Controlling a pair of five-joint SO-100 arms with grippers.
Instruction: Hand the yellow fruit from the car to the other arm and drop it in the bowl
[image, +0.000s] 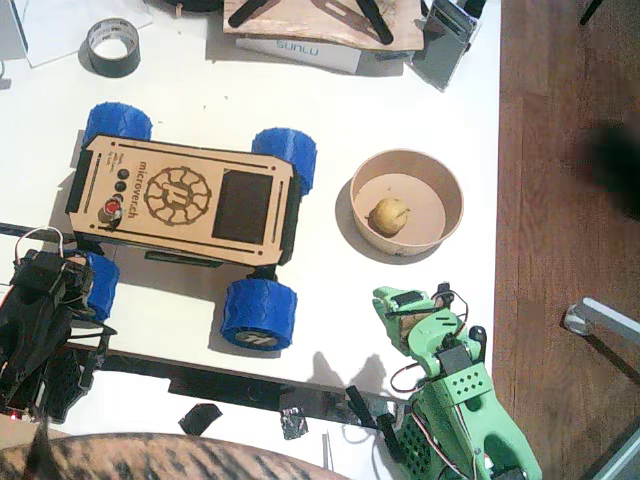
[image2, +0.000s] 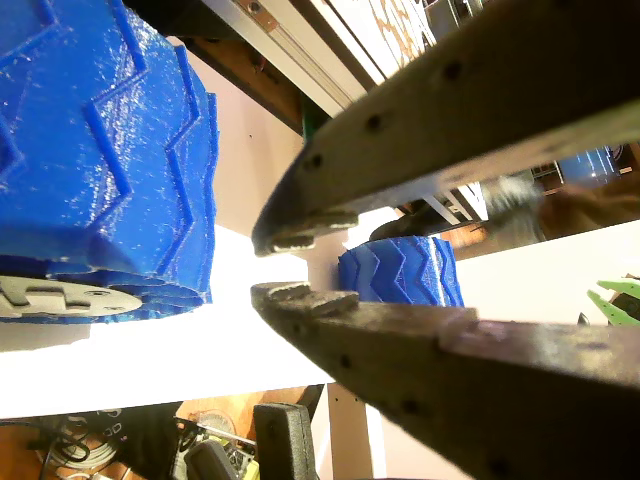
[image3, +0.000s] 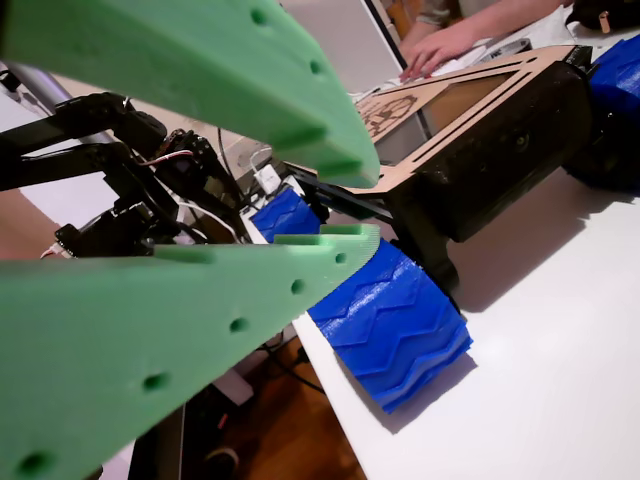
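The yellow fruit (image: 389, 215) lies inside the tan bowl (image: 450, 190), to the right of the car (image: 180, 200). The wooden car with blue wheels stands at centre left with nothing on its deck. My right gripper (image: 398, 310), on the green arm, hovers just in front of the bowl; in a wrist view its green fingers (image3: 345, 262) stand a little apart with nothing between them. My left gripper (image2: 290, 265), on the black arm (image: 40, 320), sits low beside the car's front-left wheel (image2: 100, 150), jaws narrowly parted and empty.
A grey tape roll (image: 112, 45) lies at the back left, with a box and boards (image: 310, 30) at the back. The table edge (image: 498, 200) runs just right of the bowl. A person's hand (image3: 440, 50) rests beyond the car.
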